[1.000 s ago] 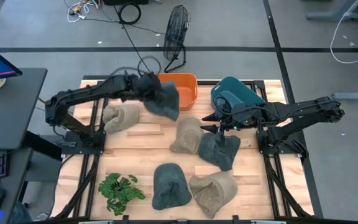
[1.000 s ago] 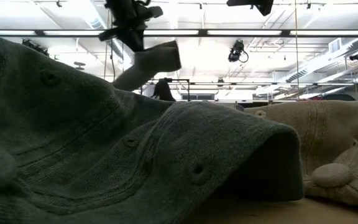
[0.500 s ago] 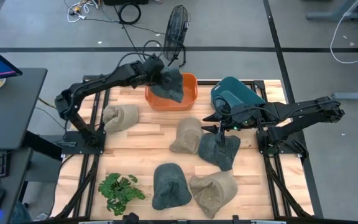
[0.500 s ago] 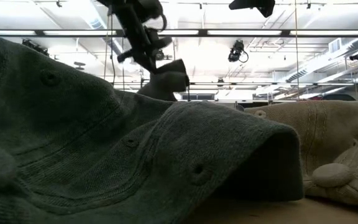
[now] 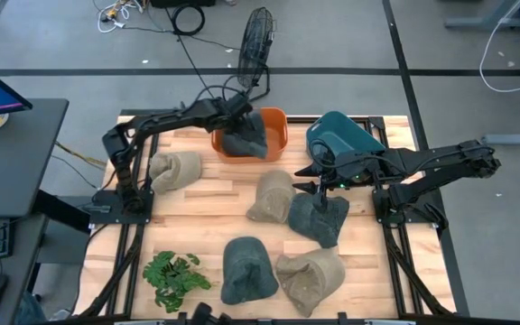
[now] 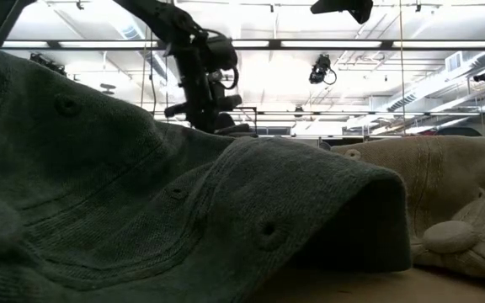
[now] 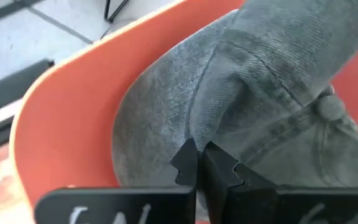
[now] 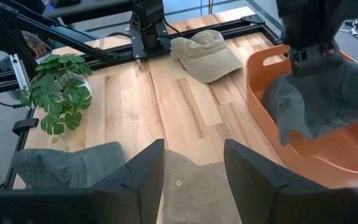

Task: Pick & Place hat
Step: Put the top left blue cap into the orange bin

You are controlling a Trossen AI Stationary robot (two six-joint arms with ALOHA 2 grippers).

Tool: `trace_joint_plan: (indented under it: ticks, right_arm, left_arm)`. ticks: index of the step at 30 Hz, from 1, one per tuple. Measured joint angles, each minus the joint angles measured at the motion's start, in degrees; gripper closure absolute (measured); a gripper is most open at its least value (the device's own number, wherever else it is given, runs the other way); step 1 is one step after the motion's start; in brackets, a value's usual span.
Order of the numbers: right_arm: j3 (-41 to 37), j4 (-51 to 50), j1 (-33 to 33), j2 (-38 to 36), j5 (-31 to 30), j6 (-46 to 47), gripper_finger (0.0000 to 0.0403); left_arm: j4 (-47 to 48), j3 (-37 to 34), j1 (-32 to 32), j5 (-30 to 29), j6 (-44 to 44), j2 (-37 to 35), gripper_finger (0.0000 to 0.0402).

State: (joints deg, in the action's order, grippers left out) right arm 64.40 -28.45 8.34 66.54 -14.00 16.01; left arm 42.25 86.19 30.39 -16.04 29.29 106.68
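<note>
A grey hat (image 5: 246, 137) hangs from my left gripper (image 5: 237, 115) inside the orange bin (image 5: 278, 117) at the table's far edge. In the right wrist view the hat (image 8: 319, 99) droops below that gripper (image 8: 309, 37), within the bin's wall (image 8: 260, 93). In the low view the left gripper (image 6: 205, 101) shows and the hat is mostly hidden behind a near grey hat (image 6: 141, 219). My right gripper (image 5: 323, 185) is open and hovers over another grey hat (image 5: 317, 218); its fingers stand wide apart (image 8: 194, 180). My left gripper (image 7: 197, 158) is shut on the grey hat, pinching a fold of the crown's cloth (image 7: 194, 134), some way from the top button (image 7: 331, 106). The fingers come from above, pointing down. The hat hangs slack below them inside the bin; whether it touches the bin's floor I cannot tell.
Several hats lie on the wooden table: tan ones (image 5: 174, 169), (image 5: 272, 194), (image 5: 310, 275) and two grey ones (image 5: 247, 269). A green plant (image 5: 174, 275) sits near the near left corner. A teal object (image 5: 343, 135) stands right of the bin. Bare wood shows between bin and hats.
My left gripper carried the grey hat from above the table's left-middle toward the far edge and the right, then came down over the orange bin. The hat, first hanging high in the air, now droops inside the bin. The grip stayed shut.
</note>
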Motion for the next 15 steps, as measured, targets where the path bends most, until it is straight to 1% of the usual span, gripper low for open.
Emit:
trace_joint_plan:
  ticks: [8, 15]
  right_arm:
    - [0.0, -0.4, 0.0, 0.0, 0.0, 0.0, 0.0231]
    - [0.0, -1.1, 0.0, 0.0, 0.0, 0.0, 0.0231]
  left_arm:
    - [4.7, 0.0, 2.5, 0.0, 1.6, 0.3, 0.0386]
    - [5.7, 0.0, 3.2, -0.1, 1.8, 0.3, 0.0385]
